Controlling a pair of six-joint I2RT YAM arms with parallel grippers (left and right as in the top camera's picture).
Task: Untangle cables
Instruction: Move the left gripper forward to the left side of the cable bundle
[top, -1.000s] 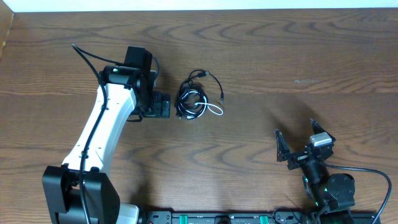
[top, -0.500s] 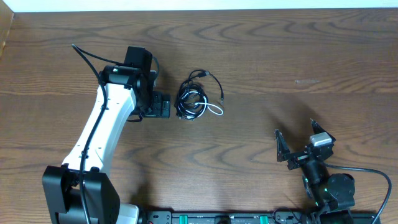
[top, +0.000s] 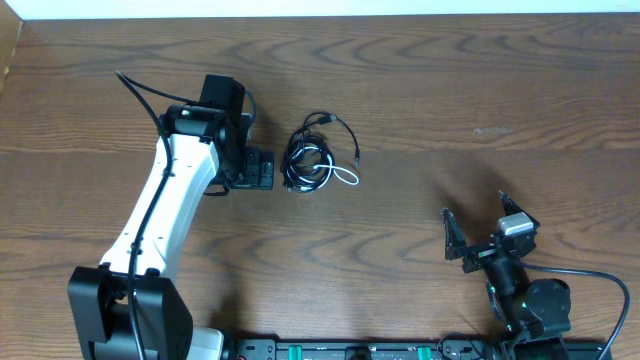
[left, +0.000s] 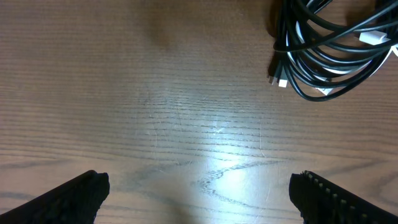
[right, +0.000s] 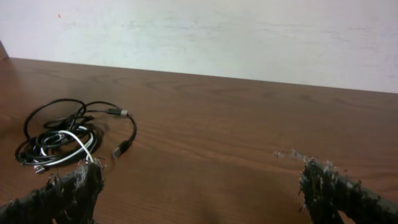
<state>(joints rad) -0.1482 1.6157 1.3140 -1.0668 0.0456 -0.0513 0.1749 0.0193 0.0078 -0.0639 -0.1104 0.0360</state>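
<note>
The tangled coil of thin black cables with one white cord (top: 318, 165) lies on the brown wooden table (top: 450, 90). Its strands overlap too tightly to count. In the left wrist view the top and right edges cut the coil (left: 329, 56) off. The left gripper (left: 199, 183) has its jaws spread wide and holds nothing. The coil lies just ahead of it toward the right of that view, untouched. The right gripper (right: 202, 177), likewise wide open and empty, sits well apart, and the coil (right: 59, 137) shows at the far left of its view.
</note>
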